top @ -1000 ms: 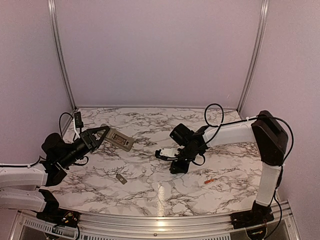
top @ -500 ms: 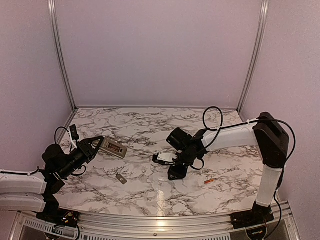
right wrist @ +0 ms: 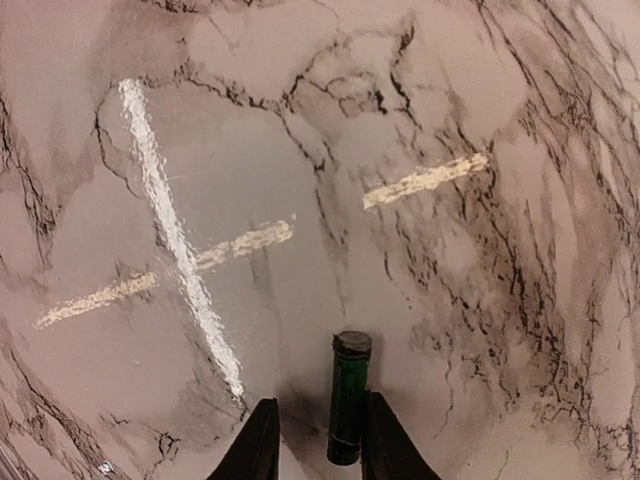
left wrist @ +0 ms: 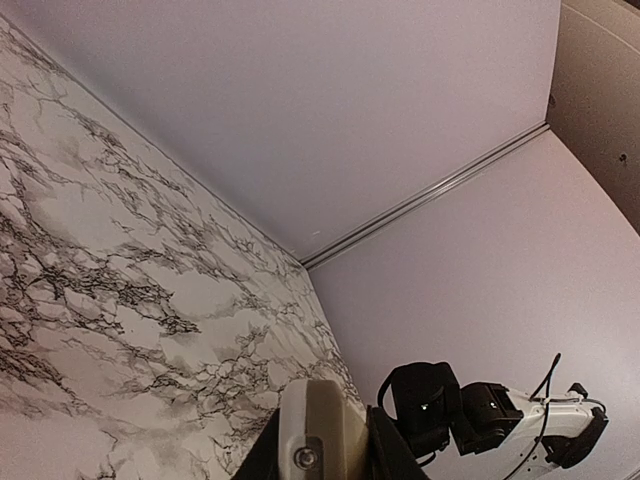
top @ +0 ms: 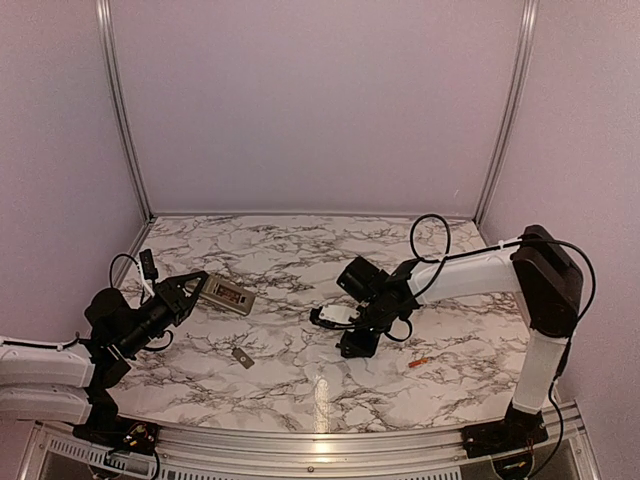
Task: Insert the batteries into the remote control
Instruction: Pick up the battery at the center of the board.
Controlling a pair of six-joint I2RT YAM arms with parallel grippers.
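Overhead view: the left claw [top: 190, 290] is clamped on one end of the remote [top: 228, 296]. The remote projects from the claw toward the middle of the bench [top: 300, 250], at the bench's left side.

The right claw [top: 357, 343] points down at the bench near its centre. Its jaws cannot be made out from this camera. The orange battery [top: 420, 363] lies on the bench to the right of the right claw, apart from it. A small grey cover piece [top: 243, 357] lies flat in front of the remote, well apart from both claws.

Left wrist view: the pale end of the remote [left wrist: 312, 430] sits tight between the two fingers (confirming the grip). The right arm [left wrist: 490, 420] appears beyond it. Neither battery shows here.

Right wrist view: this camera alone shows the dark green battery [right wrist: 348, 400]. It lies between the right claw's fingers [right wrist: 262, 440], pointing away from the camera. The jaws stand apart. The battery is against the finger on the right of the picture, with a clear gap to the other finger, so it is not clamped. Whether it rests fully on the bench cannot be told.
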